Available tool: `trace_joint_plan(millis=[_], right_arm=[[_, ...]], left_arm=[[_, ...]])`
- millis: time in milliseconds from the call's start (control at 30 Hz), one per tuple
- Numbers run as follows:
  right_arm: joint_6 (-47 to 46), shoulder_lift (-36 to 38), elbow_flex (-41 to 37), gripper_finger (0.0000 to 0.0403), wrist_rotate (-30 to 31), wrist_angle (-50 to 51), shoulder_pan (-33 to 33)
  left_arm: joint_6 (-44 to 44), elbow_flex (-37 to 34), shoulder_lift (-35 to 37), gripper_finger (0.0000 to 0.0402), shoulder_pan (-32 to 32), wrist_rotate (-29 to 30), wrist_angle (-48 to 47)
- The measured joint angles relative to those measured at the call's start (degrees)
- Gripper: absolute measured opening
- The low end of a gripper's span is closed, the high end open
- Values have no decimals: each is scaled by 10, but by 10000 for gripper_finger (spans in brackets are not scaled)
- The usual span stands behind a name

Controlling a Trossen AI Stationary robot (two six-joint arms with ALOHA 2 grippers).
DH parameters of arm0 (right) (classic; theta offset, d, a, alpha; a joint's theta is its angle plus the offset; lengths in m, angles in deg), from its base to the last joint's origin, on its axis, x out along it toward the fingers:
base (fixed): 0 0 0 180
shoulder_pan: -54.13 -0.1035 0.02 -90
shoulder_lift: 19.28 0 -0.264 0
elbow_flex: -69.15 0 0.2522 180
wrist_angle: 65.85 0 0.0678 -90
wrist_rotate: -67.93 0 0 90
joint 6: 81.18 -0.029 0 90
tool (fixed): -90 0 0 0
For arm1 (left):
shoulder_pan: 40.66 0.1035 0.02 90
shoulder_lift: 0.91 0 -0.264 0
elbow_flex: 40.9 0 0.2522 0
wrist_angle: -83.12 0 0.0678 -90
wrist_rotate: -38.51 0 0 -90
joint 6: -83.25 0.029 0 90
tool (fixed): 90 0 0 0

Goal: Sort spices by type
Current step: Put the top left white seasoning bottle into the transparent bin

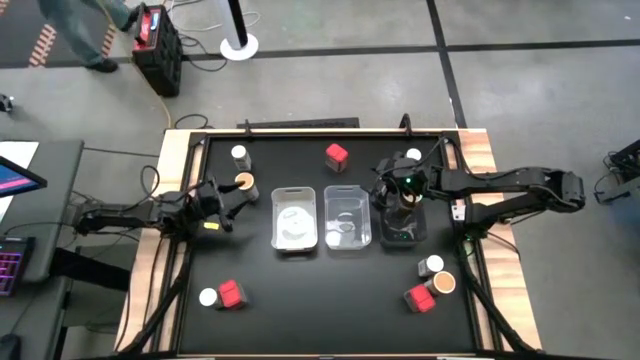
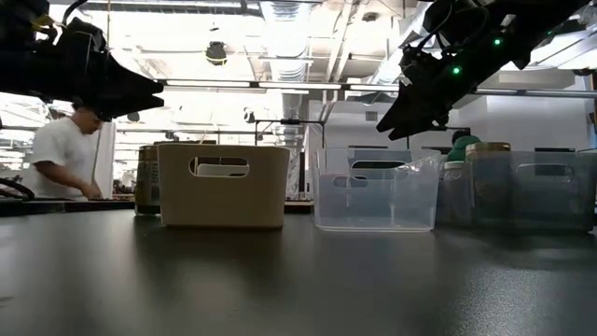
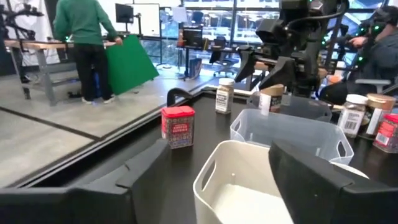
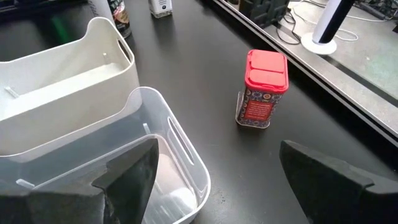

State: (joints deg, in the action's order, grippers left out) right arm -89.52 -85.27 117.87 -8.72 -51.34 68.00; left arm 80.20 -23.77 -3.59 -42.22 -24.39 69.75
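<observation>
Spices are scattered around your black table (image 1: 300,300): a red box (image 1: 337,155) at upper centre, a white-lidded jar (image 1: 240,155) and a tan-lidded jar (image 1: 243,182) at upper left, a white jar (image 1: 208,297) touching a red box (image 1: 232,294) at lower left, and three more at lower right. Your right gripper (image 1: 397,205) hangs released over the dark bin (image 1: 417,232), right of the clear tray (image 1: 347,217) and the white tray (image 1: 294,218). Your left gripper (image 1: 232,203) is also spread, empty, just beside the tan-lidded jar.
</observation>
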Motion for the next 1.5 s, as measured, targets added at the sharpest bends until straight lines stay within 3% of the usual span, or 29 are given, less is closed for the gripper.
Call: trace_joint_plan(millis=[100, 267, 333, 500, 700, 867, 1133, 1300, 1500], right_arm=[[-1, 0, 0, 363, 0, 0, 0], [-2, 0, 0, 363, 0, 0, 0], [-1, 0, 0, 363, 0, 0, 0], [12, 0, 0, 363, 0, 1, -9], [14, 0, 0, 363, 0, 1, -25], [13, 0, 0, 363, 0, 1, -35], [23, 0, 0, 363, 0, 1, -41], [24, 0, 0, 363, 0, 1, -43], [24, 0, 0, 363, 0, 1, -45]], left_arm=[[10, 0, -1, 284, 0, 0, 2], [-62, 1, -1, 285, 2, 25, 7], [-79, 20, -2, 282, 8, 59, -31], [-92, 113, -38, 275, 41, 78, -134], [-98, 244, -151, 275, 105, 82, -237], [-104, 365, -290, 274, 175, 73, -335], [-44, 539, -513, 274, 310, -43, -469], [22, 582, -617, 274, 374, -83, -531], [70, 584, -678, 274, 424, -93, -533]])
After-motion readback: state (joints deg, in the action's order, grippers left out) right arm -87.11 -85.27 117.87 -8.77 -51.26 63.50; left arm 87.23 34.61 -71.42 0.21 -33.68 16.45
